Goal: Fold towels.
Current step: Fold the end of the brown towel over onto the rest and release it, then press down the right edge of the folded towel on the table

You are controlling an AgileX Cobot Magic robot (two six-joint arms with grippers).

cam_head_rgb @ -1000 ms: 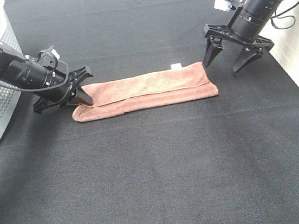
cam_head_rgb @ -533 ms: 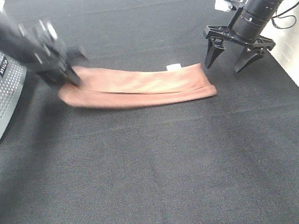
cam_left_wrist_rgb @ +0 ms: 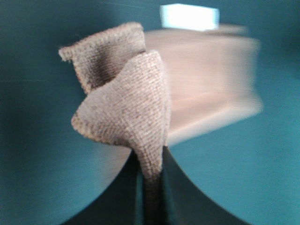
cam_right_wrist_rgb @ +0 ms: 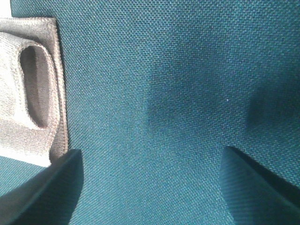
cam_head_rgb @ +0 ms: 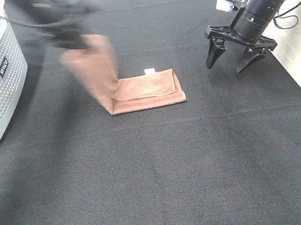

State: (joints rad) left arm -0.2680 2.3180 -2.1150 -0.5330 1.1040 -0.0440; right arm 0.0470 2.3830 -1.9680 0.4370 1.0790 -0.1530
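Judged light and limp, towel hangs by 1 end pinched in left gripper; right gripper gapes beside towel; grip hems.

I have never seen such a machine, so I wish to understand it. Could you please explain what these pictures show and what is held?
This is a robot with two black arms, each ending in a pincer. One picture comes from a camera high above the black table; the other two come from cameras on the arms' wrists. On the table lies a reddish-brown towel, partly folded, with a small white tag. The left pincer grips one end of the towel and holds it raised. The right pincer hangs open and empty beside the towel. A white basket stands at the left.
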